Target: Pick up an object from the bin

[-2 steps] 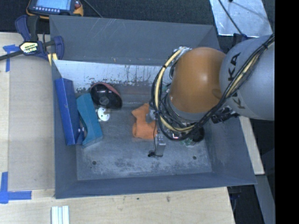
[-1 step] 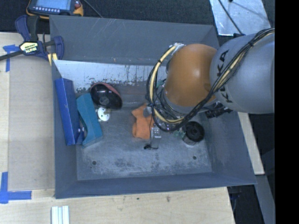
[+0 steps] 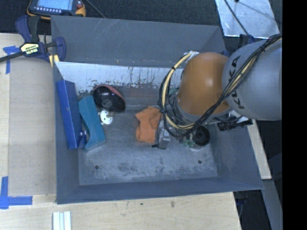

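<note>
Hanging low near the middle of the grey bin (image 3: 144,169), the end effector (image 3: 162,138) sits against the right edge of a crumpled orange cloth (image 3: 147,123). The cloth is a soft, folded lump, taller than it is wide, with darker creases, and it lies on the bin floor a little right of centre. Whether the end effector is open or closed on it cannot be told, as the arm's orange cover (image 3: 204,87) and cables hide much of it. Well to the left lie a black rounded object (image 3: 108,98), a small white piece (image 3: 105,118), a teal block (image 3: 91,123) and a flat blue box (image 3: 65,114).
</note>
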Controlling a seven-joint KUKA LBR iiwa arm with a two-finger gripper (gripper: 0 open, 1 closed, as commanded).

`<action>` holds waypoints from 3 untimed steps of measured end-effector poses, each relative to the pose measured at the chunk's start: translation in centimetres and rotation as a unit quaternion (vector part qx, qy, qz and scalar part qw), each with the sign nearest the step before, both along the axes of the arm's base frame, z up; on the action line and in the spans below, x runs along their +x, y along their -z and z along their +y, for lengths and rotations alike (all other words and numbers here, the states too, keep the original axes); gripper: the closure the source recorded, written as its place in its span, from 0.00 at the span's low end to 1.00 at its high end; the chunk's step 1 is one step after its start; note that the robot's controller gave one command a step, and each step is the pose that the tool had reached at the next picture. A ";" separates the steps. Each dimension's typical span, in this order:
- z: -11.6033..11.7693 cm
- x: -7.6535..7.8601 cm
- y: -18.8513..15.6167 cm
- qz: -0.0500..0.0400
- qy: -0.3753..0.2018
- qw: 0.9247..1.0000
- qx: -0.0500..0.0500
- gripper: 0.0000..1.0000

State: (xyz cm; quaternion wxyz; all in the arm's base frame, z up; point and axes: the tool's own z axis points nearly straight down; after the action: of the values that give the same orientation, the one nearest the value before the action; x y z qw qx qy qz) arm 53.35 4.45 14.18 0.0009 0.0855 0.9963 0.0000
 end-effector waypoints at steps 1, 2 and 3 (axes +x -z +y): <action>0.0 0.0 0.0 0.000 0.000 1.000 0.000 1.00; -1.9 2.6 -1.0 0.000 0.000 1.000 0.000 1.00; -1.8 1.9 -1.4 0.000 0.012 1.000 0.000 0.00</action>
State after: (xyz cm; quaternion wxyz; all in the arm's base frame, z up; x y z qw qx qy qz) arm 55.23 2.70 15.62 0.0008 0.0975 0.9952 0.0003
